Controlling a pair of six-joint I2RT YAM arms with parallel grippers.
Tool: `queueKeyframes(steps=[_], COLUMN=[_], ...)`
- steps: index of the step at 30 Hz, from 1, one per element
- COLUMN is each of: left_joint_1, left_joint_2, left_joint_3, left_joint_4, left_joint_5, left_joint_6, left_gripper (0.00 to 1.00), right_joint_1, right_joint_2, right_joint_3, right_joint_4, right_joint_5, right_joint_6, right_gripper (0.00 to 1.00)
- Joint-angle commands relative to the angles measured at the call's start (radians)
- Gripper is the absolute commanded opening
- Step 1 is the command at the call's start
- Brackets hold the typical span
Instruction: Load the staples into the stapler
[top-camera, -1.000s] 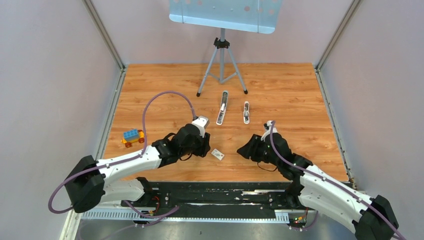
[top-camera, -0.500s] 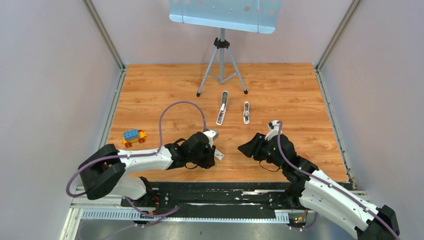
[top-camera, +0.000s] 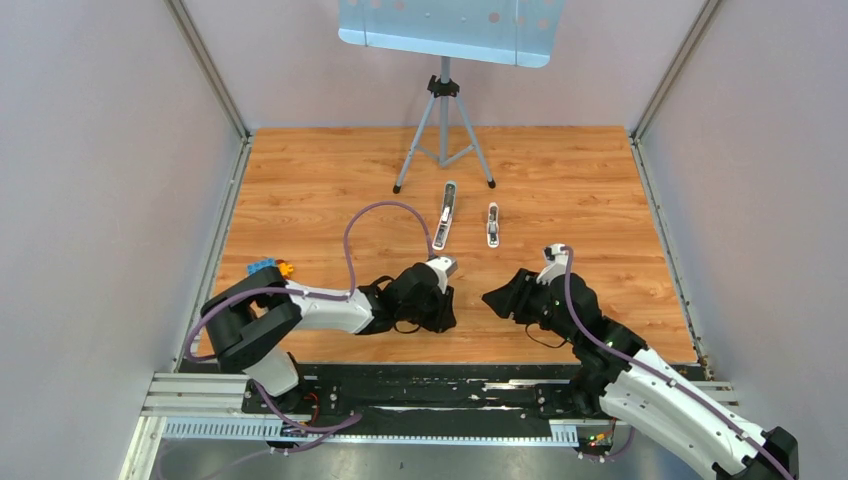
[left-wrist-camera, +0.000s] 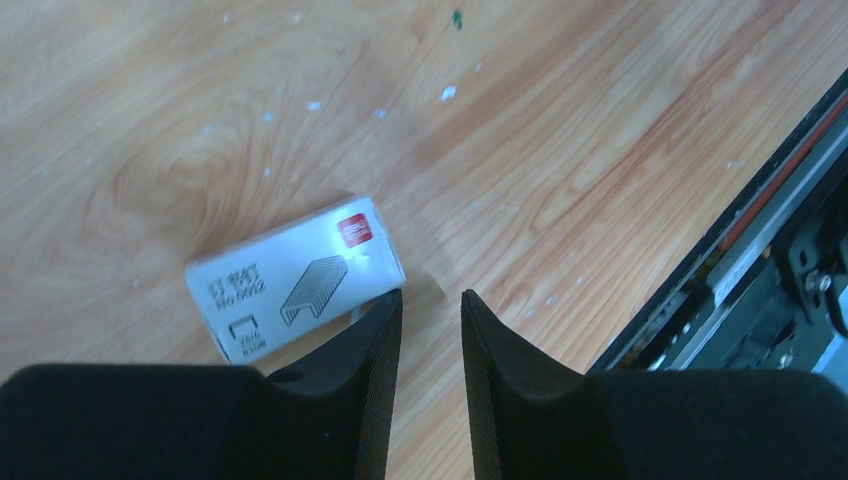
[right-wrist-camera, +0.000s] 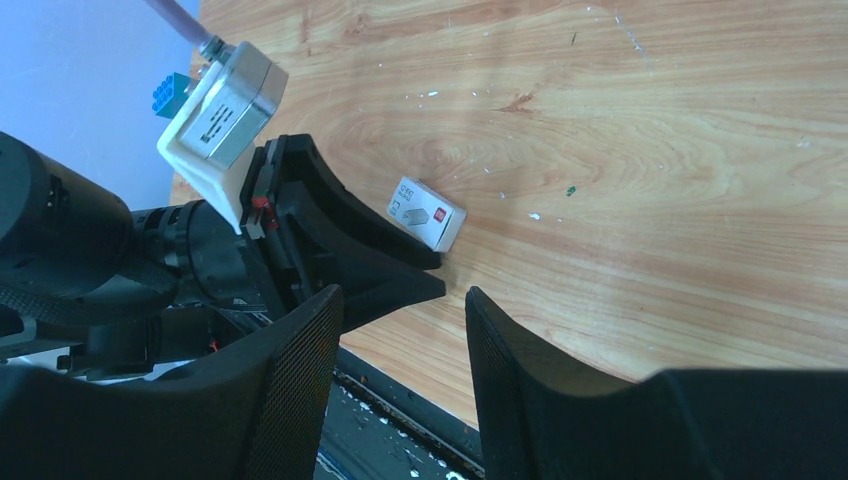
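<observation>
The slim grey-blue stapler (top-camera: 443, 215) lies lengthwise at mid-table. A shorter whitish-grey piece (top-camera: 492, 224) lies to its right; it is too small to tell whether it is the staples. My left gripper (top-camera: 440, 308) is low near the front edge. In the left wrist view it (left-wrist-camera: 432, 300) is open by a narrow gap with bare wood between the jaws. Its left fingertip (left-wrist-camera: 385, 310) is at the near edge of the small white carton (left-wrist-camera: 295, 275) with a red mark. My right gripper (right-wrist-camera: 402, 292) is open and empty. It faces the left gripper from the right (top-camera: 492, 298).
A tripod (top-camera: 443, 130) holding a pale panel stands behind the stapler. A blue and orange toy (top-camera: 268, 267) sits at the left, partly behind my left arm. The black rail (top-camera: 430, 385) runs along the table's front edge. Walls close in left and right.
My left gripper has moved right and toward the front edge, coming over the white carton and hiding it in the top view. My right gripper has shifted slightly right.
</observation>
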Motion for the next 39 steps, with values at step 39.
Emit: queueKeyframes(steps=[39], left_joint_1=[0.006], left_joint_2=[0.005], left_joint_3=[0.162], left_joint_4=[-0.264], left_joint_5=[-0.036], left_joint_6=[0.979], left_gripper=[0.7], right_joint_1=[-0.179], right_joint_2=[0.346], right_joint_3=[0.134], right_joint_4=[0.128], right_joint_5=[-0.23], right_joint_6=[-0.235], right_gripper=[0.51])
